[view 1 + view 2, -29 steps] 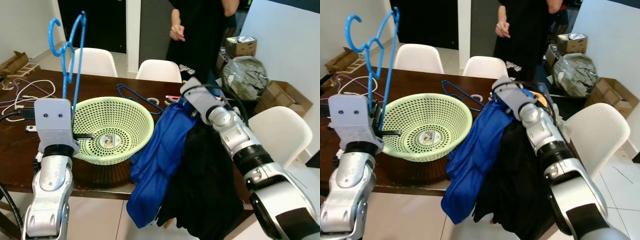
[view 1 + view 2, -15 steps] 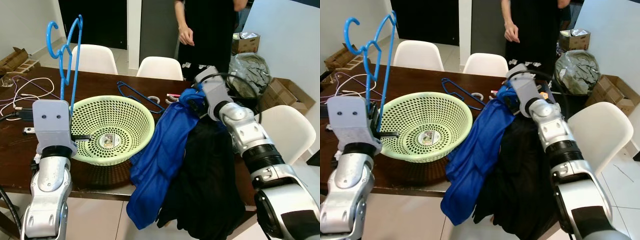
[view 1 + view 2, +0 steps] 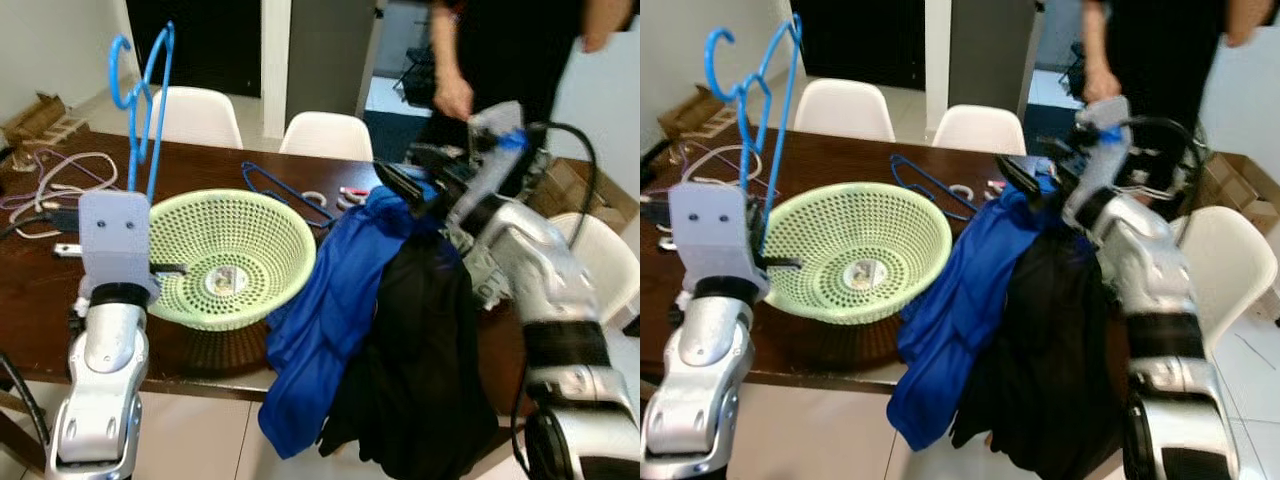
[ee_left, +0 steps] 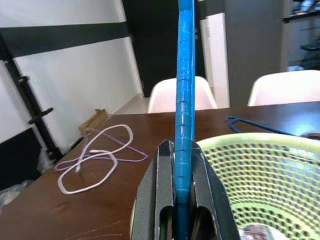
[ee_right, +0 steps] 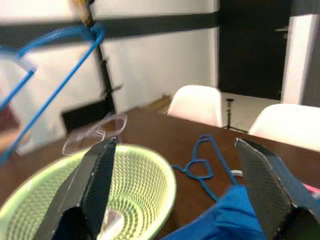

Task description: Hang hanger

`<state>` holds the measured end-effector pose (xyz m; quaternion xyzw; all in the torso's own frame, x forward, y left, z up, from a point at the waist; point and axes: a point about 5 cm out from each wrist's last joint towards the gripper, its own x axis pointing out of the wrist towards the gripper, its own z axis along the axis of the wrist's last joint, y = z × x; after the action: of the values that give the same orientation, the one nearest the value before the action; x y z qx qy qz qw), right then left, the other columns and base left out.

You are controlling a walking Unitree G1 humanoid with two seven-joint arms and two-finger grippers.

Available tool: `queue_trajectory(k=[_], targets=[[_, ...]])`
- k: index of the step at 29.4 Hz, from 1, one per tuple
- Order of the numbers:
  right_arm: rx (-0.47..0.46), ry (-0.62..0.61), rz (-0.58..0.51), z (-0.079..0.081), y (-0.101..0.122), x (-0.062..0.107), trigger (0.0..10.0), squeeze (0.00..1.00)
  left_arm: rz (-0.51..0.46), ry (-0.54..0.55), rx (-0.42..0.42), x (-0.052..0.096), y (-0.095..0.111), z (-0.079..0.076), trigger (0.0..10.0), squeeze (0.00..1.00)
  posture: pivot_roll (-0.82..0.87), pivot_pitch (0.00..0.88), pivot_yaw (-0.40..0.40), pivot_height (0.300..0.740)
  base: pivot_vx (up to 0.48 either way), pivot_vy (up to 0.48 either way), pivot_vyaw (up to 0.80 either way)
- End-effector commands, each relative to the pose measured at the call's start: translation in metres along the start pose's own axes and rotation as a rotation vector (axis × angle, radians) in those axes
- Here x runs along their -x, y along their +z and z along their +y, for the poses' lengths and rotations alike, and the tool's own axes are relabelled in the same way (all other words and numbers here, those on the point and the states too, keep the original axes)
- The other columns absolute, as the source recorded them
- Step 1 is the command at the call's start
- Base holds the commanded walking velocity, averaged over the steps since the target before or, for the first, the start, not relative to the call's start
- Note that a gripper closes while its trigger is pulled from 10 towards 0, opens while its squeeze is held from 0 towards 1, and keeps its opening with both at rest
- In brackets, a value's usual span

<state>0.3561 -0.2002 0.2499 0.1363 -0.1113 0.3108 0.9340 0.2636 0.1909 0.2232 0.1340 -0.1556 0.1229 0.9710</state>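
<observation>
Left hand (image 4: 182, 200) clamped on upright blue hanger (image 3: 143, 90) beside green basket (image 3: 230, 255). Right hand (image 5: 175, 185) spread open above blue garment (image 3: 335, 300). Risked hanger twisting loose, given narrow grip.

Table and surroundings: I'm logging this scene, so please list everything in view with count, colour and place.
Hanger: one, light blue, held upright over the table's left side.
Second hanger: one, dark blue, flat behind the basket.
Basket: one, pale green, mid-table.
Garments: blue and black, draped over the table's right edge.
Cables: pale, far left.
Table: one, dark brown.
Chairs: three, white.
Person: one, in black, behind the table.
Left claw: shut on the hanger.
Right claw: open above the garments.
</observation>
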Motion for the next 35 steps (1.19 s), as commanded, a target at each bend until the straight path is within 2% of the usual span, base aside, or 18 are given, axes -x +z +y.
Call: queue_trajectory(k=[1, 6, 10, 25, 35], targets=[[-0.05, -0.069, -0.005, -0.007, -0.007, 0.003, 10.0, 0.0, -0.009, -0.024, -0.03, -0.002, 0.002, -0.004, 10.0, 0.0, 0.09, 0.0, -0.063, 0.74, 0.0, 0.0, 0.0], [-0.126, -0.201, 0.004, -0.007, -0.039, 0.005, 10.0, 0.0, -0.009, -0.054, -0.058, -0.006, 0.005, -0.013, 10.0, 0.0, 0.09, 0.0, -0.06, 0.74, -0.124, 0.0, 0.0], [-0.14, -0.23, 0.024, -0.005, -0.049, 0.007, 10.0, 0.0, -0.012, -0.073, -0.066, -0.005, 0.005, -0.016, 10.0, 0.0, 0.09, 0.0, -0.058, 0.74, -0.324, 0.0, 0.0], [-0.129, -0.294, -0.016, -0.008, -0.047, 0.009, 10.0, 0.0, -0.026, -0.11, -0.069, -0.005, 0.007, -0.025, 10.0, 0.0, 0.09, 0.0, -0.059, 0.74, -0.329, 0.0, 0.0], [-0.032, -0.34, 0.055, -0.004, -0.061, 0.011, 10.0, 0.0, -0.023, -0.153, -0.059, -0.004, 0.006, -0.031, 10.0, 0.0, 0.09, 0.0, -0.054, 0.74, -0.329, 0.0, 0.0]])
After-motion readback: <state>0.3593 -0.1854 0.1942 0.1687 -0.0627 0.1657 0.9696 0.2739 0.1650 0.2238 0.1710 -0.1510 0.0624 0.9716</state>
